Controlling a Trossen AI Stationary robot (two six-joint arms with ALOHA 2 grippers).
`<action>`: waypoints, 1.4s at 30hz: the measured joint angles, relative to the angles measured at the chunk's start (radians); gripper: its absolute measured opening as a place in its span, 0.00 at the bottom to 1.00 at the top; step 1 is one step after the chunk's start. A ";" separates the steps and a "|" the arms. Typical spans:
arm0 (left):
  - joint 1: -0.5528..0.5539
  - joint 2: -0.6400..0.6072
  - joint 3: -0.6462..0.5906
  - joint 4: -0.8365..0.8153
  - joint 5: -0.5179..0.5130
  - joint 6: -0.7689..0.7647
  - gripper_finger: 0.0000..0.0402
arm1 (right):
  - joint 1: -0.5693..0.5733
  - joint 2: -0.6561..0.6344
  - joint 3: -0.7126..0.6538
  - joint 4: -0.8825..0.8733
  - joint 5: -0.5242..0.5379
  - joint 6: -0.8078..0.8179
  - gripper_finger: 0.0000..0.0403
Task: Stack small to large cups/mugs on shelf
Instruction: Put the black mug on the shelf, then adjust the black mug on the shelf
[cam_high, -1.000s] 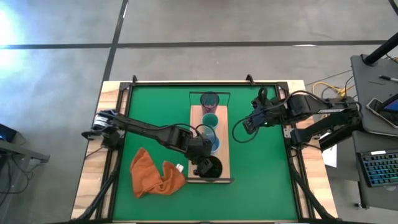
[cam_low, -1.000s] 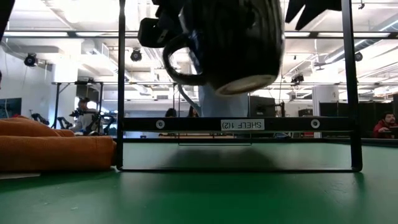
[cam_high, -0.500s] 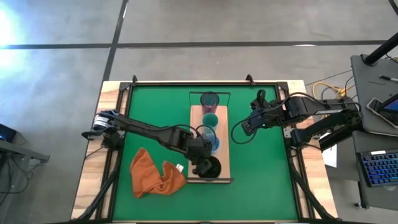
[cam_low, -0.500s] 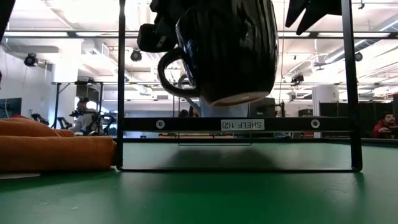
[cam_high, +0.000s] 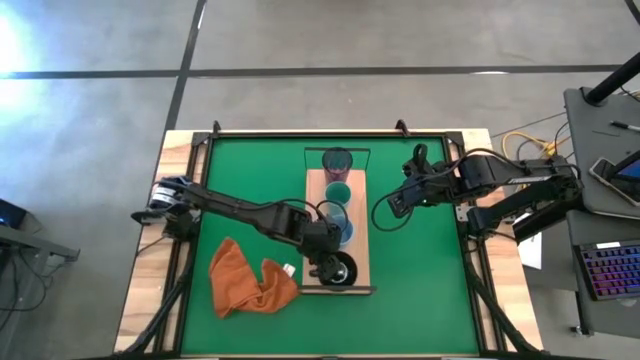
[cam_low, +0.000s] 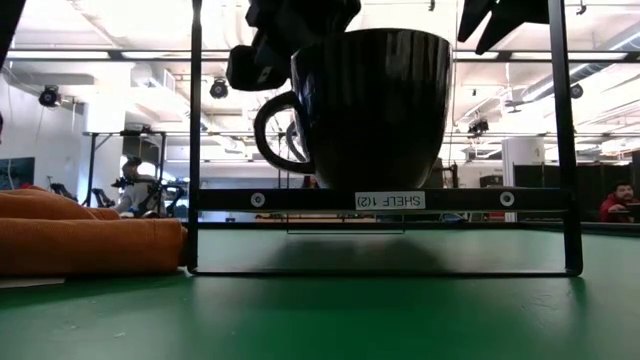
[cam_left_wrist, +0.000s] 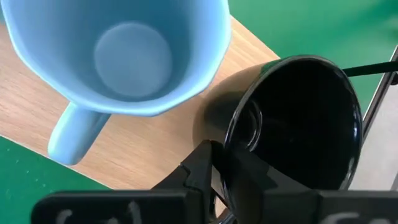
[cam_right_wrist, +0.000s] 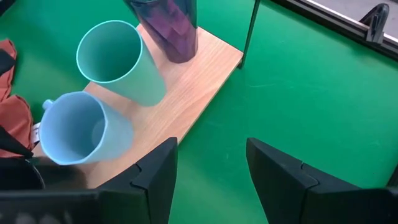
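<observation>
On the green mat lies a light-wood shelf with black wire frames at both ends. Along it, far end to near end: dark purple cup, translucent teal cup, light blue handled mug, black handled mug. From table level the black mug sits upright on the board, handle toward the orange cloth. Left gripper: over the shelf's near end, fingers clamped on the black mug's rim, one inside, one outside. Right gripper: above the mat just beside the shelf, fingers spread, holding nothing. Orange cloth: crumpled on the mat, near the shelf's near end.
</observation>
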 joint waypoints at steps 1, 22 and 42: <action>0.000 0.000 -0.003 0.000 0.002 0.000 0.08 | 0.000 0.000 0.000 0.000 0.000 0.000 0.46; 0.001 -0.010 -0.010 -0.006 0.015 0.001 0.14 | 0.000 0.000 -0.020 0.009 0.007 -0.004 0.46; -0.009 -0.215 -0.021 -0.172 -0.203 -0.036 0.14 | 0.145 0.028 -0.128 0.251 -0.262 0.044 0.40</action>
